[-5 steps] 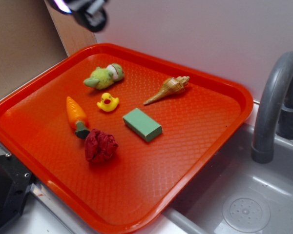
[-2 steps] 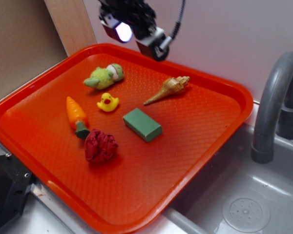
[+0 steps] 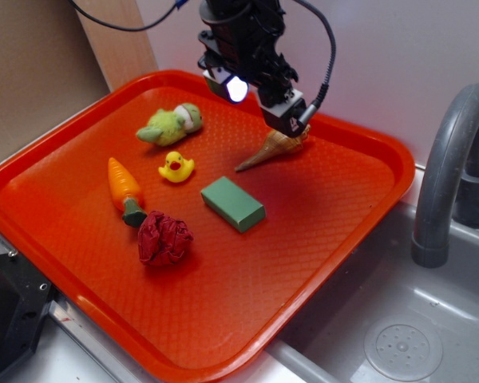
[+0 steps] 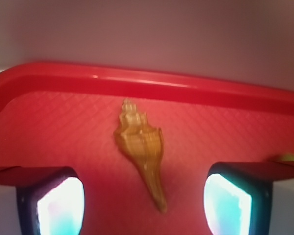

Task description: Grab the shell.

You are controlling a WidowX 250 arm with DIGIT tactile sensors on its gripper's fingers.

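Bare tray [image 4: 63, 122] around shell [image 4: 143, 149]

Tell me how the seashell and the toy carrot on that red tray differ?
The shell is tan-beige and ribbed, its wide end narrowing to a thin point; the toy carrot is smooth bright orange with a green stem end. The shell lies near the tray's far rim, partly under the open end effector; the carrot lies at the tray's left side beside a crumpled red ball, with nothing over it. Both are similar in length, tapered, and lying flat.

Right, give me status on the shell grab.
Gripper open, above the shell, fingers either side. Shell flat on the tray, untouched. Nothing in the way.
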